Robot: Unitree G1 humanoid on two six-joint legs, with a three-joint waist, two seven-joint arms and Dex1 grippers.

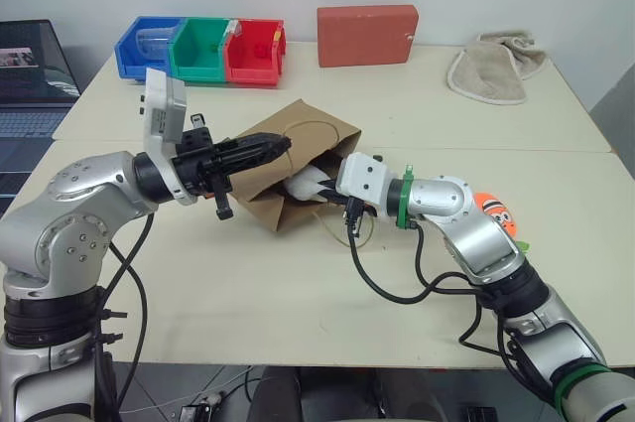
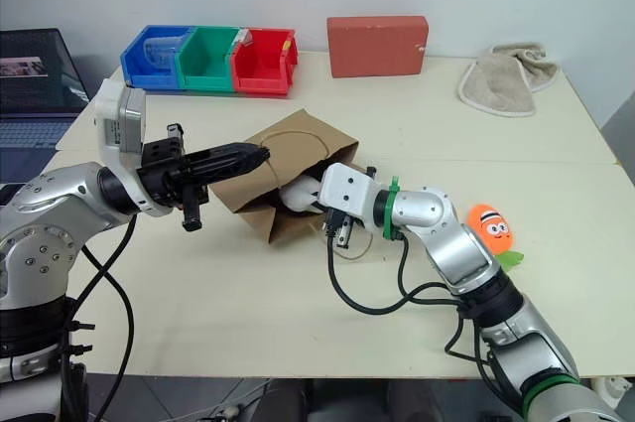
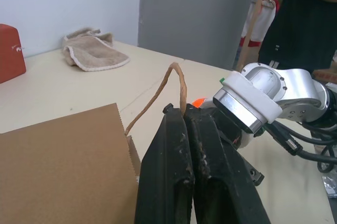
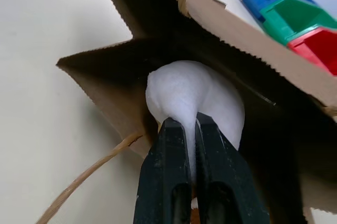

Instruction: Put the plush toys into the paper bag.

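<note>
The paper bag [image 1: 298, 159] is lying on its side in the middle of the table [image 1: 298, 303], its mouth facing the robot's right arm. The left hand [image 1: 281, 147] is pinching the bag's upper cord handle [image 3: 176, 84] — its black fingers [image 3: 184, 171] are pressed together on the cord and holding the mouth up. The right hand [image 4: 190, 124] is reaching into that mouth, clamped tight on the white bird toy [image 4: 195, 97], which is sitting just inside the bag's opening. A second cord handle [image 4: 84, 179] is trailing out of the bag onto the table below the right hand.

The carrot toy [image 2: 491, 226] is lying on the table beside the right forearm, well clear of the bag. Behind the bag — near the table's far edge — are standing the blue, green and red bins [image 1: 203, 48], the red-orange box [image 1: 367, 35] and the beige towel [image 1: 496, 70].
</note>
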